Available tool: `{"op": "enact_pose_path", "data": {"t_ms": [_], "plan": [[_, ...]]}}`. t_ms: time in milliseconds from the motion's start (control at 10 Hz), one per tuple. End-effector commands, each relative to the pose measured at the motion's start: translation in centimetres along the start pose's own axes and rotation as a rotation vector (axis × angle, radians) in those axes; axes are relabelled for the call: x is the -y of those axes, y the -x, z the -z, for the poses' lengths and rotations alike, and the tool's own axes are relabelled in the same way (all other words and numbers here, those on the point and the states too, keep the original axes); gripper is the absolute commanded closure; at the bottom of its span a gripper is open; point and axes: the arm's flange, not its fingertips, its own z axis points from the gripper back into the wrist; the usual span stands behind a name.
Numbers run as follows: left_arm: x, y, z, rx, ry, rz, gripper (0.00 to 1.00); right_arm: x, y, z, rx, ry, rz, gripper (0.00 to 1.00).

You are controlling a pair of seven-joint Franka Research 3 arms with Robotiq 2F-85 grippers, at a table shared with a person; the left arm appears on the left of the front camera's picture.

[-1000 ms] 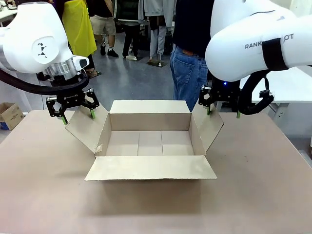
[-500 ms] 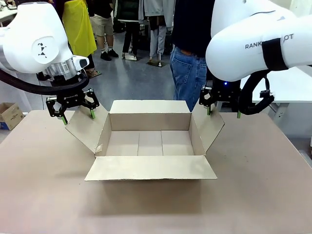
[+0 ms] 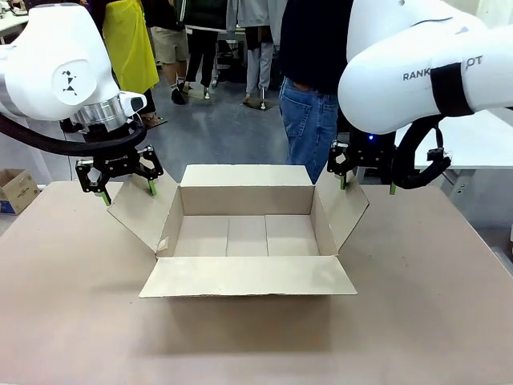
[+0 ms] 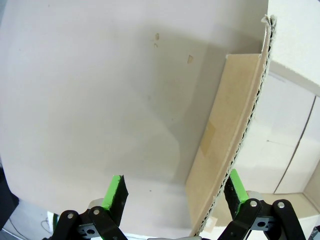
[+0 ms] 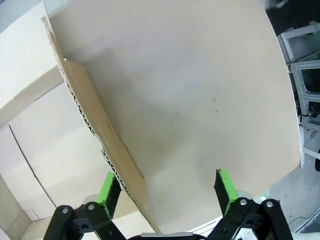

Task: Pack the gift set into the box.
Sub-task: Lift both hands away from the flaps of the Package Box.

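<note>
We count two pincers, both with fingers spread apart and clamped on nothing. The left pincer (image 3: 128, 192) hangs over the top edge of the left side flap (image 3: 140, 212). In its wrist view that corrugated edge runs up between the fingers, close to one green pad. The right pincer (image 3: 367, 186) hangs the same way over the right side flap (image 3: 343, 210), whose edge lies near one pad.

We see one box (image 3: 247, 199), in the middle of the bench (image 3: 80, 321), open, with its bare floor showing. It has four flaps. The two side flaps splay outward, the near flap (image 3: 248, 277) lies flat toward us and the far flap (image 3: 244, 175) is folded back, away from us.

Beyond the far edge stands one person (image 3: 309, 120) in jeans. A small printed carton (image 3: 16, 188) sits off the bench's left side.
</note>
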Motion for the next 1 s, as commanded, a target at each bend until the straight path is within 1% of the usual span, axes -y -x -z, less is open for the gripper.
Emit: {"op": "enact_pose_path", "data": {"t_ms": [0, 900], "plan": [[0.00, -0.09, -0.29, 0.001, -0.017, -0.009, 0.00, -0.25, -0.38, -0.17, 0.019, 0.021, 0.012, 0.00], [0.00, -0.09, -0.29, 0.001, -0.017, -0.009, 0.00, -0.25, -0.38, -0.17, 0.019, 0.021, 0.012, 0.00]]}}
